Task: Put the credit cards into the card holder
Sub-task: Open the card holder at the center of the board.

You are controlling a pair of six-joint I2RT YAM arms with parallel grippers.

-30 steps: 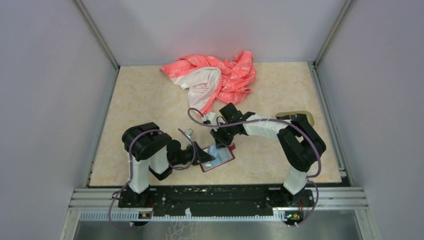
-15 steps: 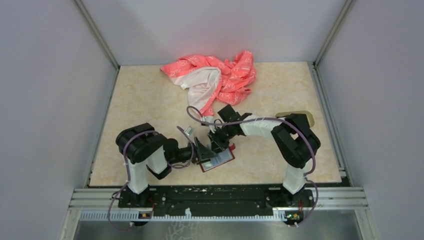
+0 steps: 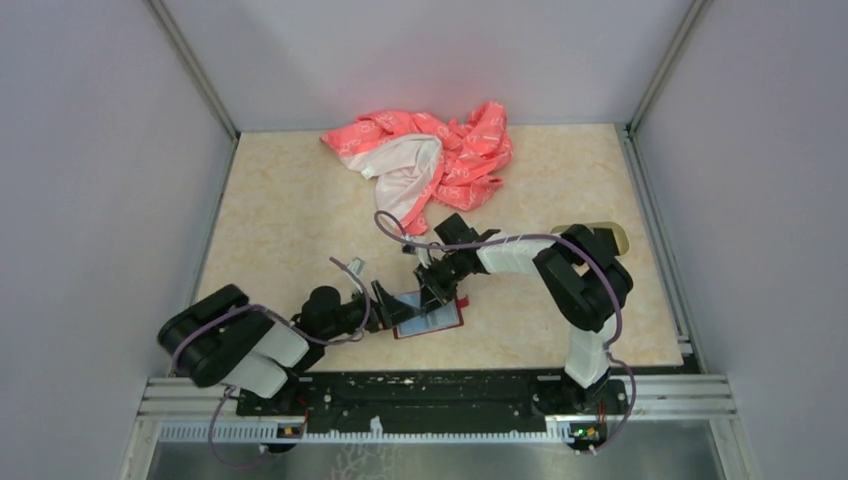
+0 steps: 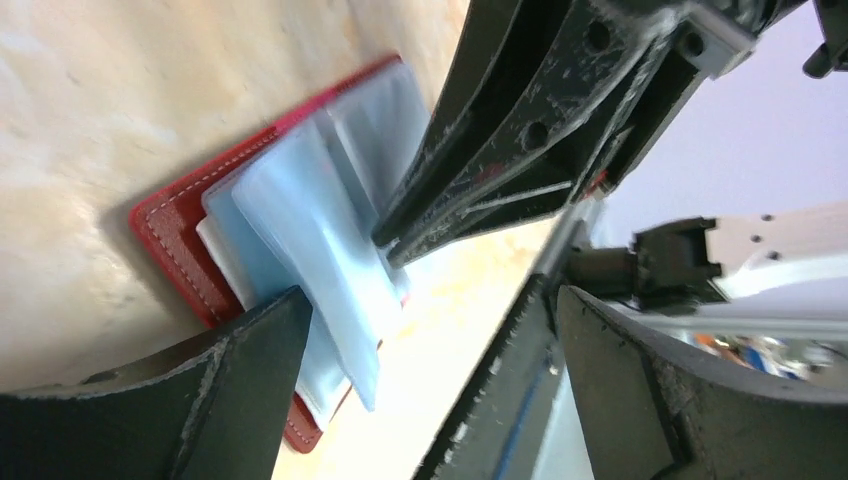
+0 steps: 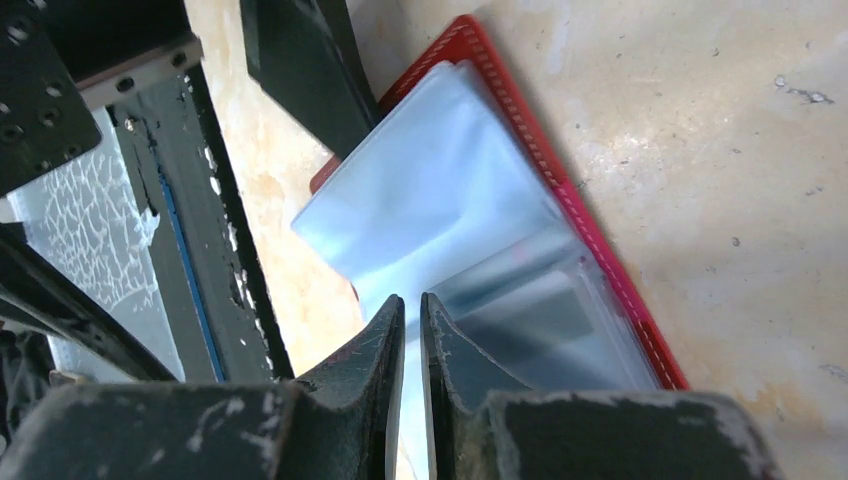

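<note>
The right tool (image 5: 405, 310) is pinching shut on a grey-blue pocket leaf of the card holder (image 5: 450, 190), which is lying open on the desk (image 5: 720, 130) just beneath its tips, probably to keep a pocket accessible, while the left tool (image 4: 430, 330) is gaping empty astride the holder's edge.
</note>
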